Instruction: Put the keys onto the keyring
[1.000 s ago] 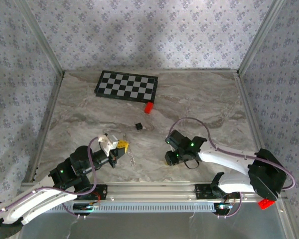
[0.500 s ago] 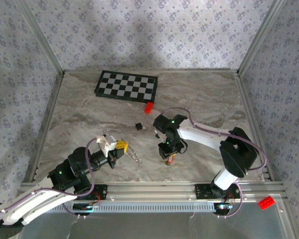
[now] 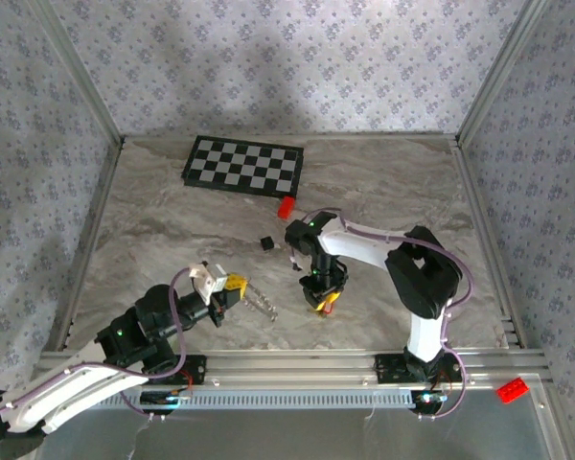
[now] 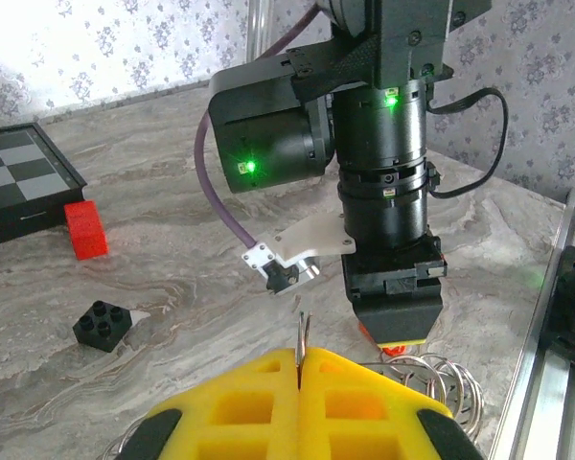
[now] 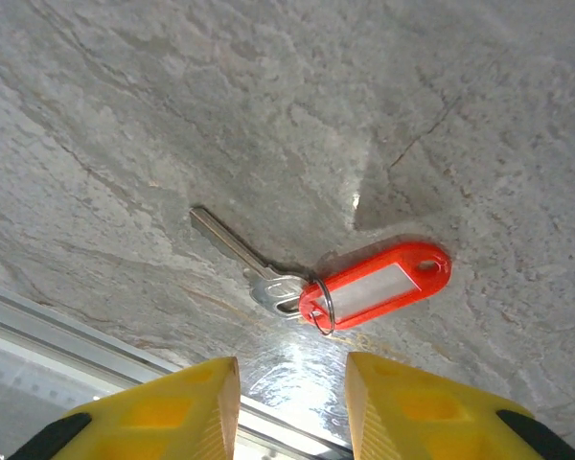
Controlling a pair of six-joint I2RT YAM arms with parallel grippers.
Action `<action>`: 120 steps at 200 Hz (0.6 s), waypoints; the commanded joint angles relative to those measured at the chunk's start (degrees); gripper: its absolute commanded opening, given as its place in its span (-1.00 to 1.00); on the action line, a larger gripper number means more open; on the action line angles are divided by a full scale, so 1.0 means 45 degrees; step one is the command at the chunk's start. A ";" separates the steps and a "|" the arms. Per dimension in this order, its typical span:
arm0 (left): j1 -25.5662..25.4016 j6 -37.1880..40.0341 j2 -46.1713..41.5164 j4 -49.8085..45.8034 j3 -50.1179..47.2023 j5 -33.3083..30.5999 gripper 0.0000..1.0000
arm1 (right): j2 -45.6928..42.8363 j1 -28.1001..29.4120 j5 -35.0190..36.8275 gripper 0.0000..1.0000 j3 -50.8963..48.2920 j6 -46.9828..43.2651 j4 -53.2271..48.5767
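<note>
1. The left gripper (image 4: 300, 369) is clenched on the keyring (image 3: 261, 300), with a thin wire of it pinched between the yellow pads (image 4: 240, 407). It sits well to the near side of the checkerboard mat (image 3: 244, 165).
2. The keys (image 5: 379, 284), red-tagged, lie flat on the marble table (image 5: 268, 96), on the near side of the mat's right end.
3. The right gripper (image 5: 289, 374) hangs directly over the keys, fingers apart and grasping nothing.

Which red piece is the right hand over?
The small pale-centred red key tag, ringed to a silver key, below the right hand. One red block sits by the checkerboard, a second red block off the table.
</note>
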 commanded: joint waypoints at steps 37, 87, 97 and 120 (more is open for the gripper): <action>0.0024 0.0302 0.0087 0.0968 0.0196 0.0224 -1.00 | 0.0904 -0.0196 -0.0159 -0.31 0.0383 -0.0772 -0.0461; 0.0014 0.0262 0.0121 0.0969 0.0198 0.0322 -1.00 | 0.1305 -0.0303 -0.0357 -0.48 0.0634 -0.1119 -0.0586; 0.0015 0.0284 0.0135 0.0969 0.0201 0.0312 -1.00 | 0.1330 -0.0294 -0.0392 -0.52 0.0622 -0.1182 -0.0591; 0.0004 0.0286 0.0105 0.0959 0.0199 0.0321 -1.00 | 0.1437 -0.0293 -0.0542 -0.55 0.0582 -0.1286 -0.0650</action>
